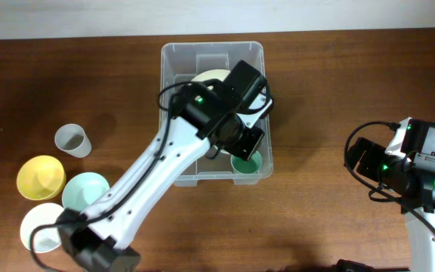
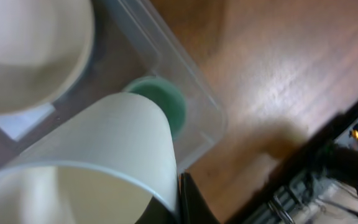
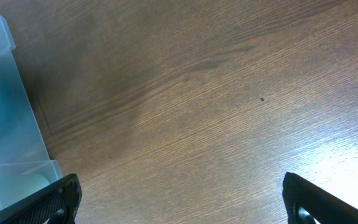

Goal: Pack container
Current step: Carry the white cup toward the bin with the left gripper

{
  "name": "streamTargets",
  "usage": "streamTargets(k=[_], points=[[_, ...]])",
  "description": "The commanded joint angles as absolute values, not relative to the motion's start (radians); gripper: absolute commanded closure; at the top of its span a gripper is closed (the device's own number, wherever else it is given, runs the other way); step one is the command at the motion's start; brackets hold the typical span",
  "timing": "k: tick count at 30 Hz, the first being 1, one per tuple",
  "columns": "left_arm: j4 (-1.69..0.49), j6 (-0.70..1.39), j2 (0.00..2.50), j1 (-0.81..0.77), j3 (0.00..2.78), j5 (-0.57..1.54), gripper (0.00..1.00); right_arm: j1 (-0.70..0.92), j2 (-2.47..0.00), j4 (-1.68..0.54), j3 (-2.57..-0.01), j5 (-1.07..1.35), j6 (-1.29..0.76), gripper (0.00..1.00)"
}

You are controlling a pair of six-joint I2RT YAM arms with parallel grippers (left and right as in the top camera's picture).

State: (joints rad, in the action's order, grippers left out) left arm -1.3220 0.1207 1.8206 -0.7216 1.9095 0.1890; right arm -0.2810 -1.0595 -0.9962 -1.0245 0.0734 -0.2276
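Container sat at the table's middle, and you held the left gripper above its near right corner, pinched tight on the wall of a pale cup, probably to set it into the green cup inside. Your right gripper hung spread wide over the table, out of the way.
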Motion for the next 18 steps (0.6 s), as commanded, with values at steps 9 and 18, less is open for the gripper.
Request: streamTargets(k=[9, 18], points=[[-1.327, 0.115, 1.920, -0.720, 1.909, 0.270, 0.98, -0.289, -1.056, -0.998, -1.021, 0.083, -0.222, 0.01], [-1.312, 0.115, 1.920, -0.720, 1.909, 0.266, 0.57, -0.289, -1.056, -0.998, -1.021, 0.082, -0.222, 0.01]])
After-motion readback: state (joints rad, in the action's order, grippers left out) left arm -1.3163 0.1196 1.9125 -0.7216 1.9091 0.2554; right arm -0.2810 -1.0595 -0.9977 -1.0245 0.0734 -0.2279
